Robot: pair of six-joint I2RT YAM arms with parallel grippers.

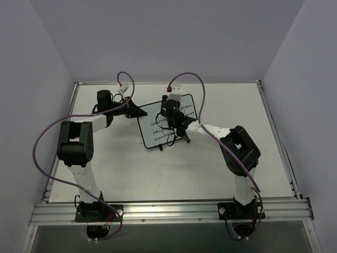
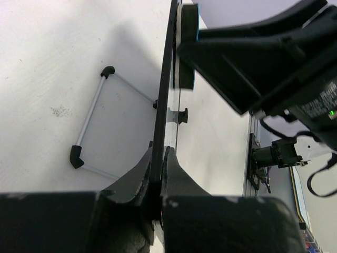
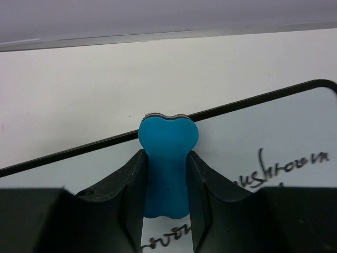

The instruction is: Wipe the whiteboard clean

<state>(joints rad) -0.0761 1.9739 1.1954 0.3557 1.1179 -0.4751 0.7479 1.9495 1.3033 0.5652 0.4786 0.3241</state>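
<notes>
- Blue and bone-shaped, the eraser point(image 3: 168, 132) is pinched at its waist by my right tool point(image 3: 166, 155), one finger tight against each side, with its rounded head poking out past the fingertips.
- Behind the blue layer of the eraser I can see a thin dark backing layer.
- The eraser's head lies over the whiteboard point(image 3: 295, 121) at its black frame point(image 3: 63, 153), along the board's far edge; I cannot tell whether it actually presses on the surface.
- My left tool point(image 2: 159, 158) is clamped on the whiteboard's left edge, so its wrist camera sees the board edge-on as a thin dark line running up from between the fingers.
- The whiteboard sits on the white tabletop point(image 1: 121, 168) between my two arms, towards the far side, turned at an angle to the tabletop's edges.
- Its face is white inside a thin black frame with rounded corners, and it bears several lines of black handwriting point(image 3: 289, 163) in which I can read the word "mushroom".
- On the side of the whiteboard away from the eraser, a thin silver wire stand point(image 2: 89, 121) with black corner caps lies on the tabletop.
</notes>
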